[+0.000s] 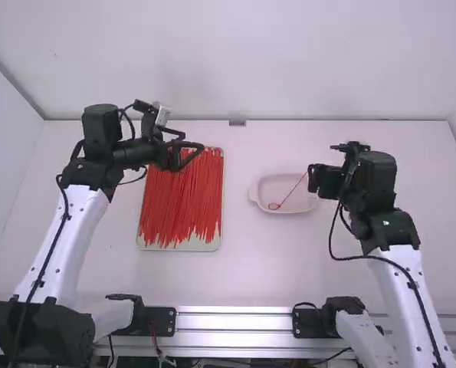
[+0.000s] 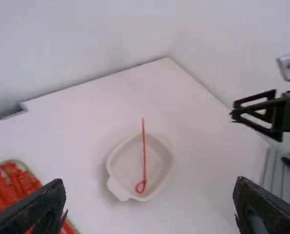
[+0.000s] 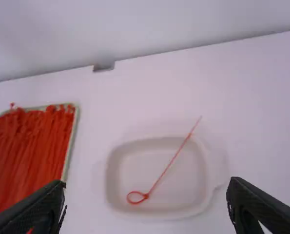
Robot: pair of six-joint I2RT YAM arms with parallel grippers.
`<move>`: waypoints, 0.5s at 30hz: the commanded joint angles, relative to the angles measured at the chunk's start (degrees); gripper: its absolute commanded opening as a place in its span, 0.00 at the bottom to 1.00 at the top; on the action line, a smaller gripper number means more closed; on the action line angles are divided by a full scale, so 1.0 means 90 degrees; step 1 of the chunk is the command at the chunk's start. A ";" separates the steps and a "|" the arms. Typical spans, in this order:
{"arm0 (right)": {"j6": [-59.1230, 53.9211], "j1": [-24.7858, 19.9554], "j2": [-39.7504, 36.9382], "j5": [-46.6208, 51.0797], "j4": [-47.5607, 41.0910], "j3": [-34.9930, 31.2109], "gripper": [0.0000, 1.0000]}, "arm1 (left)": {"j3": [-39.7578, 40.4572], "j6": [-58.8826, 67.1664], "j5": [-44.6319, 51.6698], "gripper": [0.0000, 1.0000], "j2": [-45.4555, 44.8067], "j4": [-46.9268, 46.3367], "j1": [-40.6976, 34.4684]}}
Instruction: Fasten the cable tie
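Note:
A white dish (image 1: pixel 257 193) sits right of the table's middle, and in it lies a red cable tie (image 1: pixel 287 192) closed into a small loop, its tail leaning over the far rim. My right gripper (image 1: pixel 317 180) hovers open just right of the dish, with nothing between its fingers. The right wrist view looks down on the dish (image 3: pixel 108 180) and the looped tie (image 3: pixel 166 165) past that gripper (image 3: pixel 146 183). My left gripper (image 1: pixel 188 153) hangs open and empty above the far end of the bundle of loose red ties (image 1: pixel 183 195). Its wrist view shows the dish (image 2: pixel 113 168), the tie (image 2: pixel 144 156) and the right gripper (image 2: pixel 257 114).
The loose red ties lie on a flat pale tray (image 1: pixel 182 247) left of the middle, also seen as red ties (image 3: pixel 30 146) in the right wrist view. A small grey bracket (image 1: pixel 237 120) sits at the far table edge. White walls close in the back and both sides.

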 commanded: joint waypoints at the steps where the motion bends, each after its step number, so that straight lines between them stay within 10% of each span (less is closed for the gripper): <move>1: -0.0374 -0.0216 -0.0280 0.0403 0.0153 -0.0248 0.84 | -0.0196 -0.0023 -0.0281 0.86 -0.0386 0.0157 0.0011; 15: -0.1067 -0.0310 -0.2147 0.0667 0.2020 -0.2115 0.55 | -0.1869 -0.0023 -0.1954 0.60 -0.2058 0.1830 0.0011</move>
